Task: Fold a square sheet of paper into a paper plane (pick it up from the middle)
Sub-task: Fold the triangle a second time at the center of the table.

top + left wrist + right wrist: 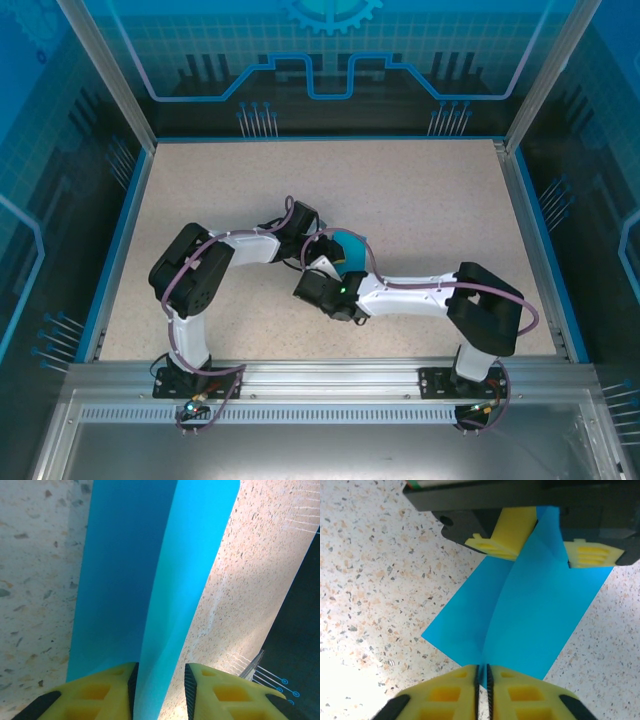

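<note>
Early yet: the paper (520, 615) sits on the table (430, 200) with one centre ridge raised, the right gripper (483, 677) pinching one end and the left gripper (160, 682) part-open astride the other; the plane folds all remain.

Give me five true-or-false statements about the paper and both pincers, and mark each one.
1. The square sheet of paper is teal-blue with a crease running down its middle. True.
2. The right pincer hangs wide open beside the sheet. False: its fingers are pinched together on the crease at the sheet's edge.
3. The left pincer has its fingers apart, with the folded paper passing between them. True.
4. The paper is a narrow pointed dart. False: it is a broad sheet with one middle crease.
5. The two pincers sit at opposite ends of the crease. True.
</note>
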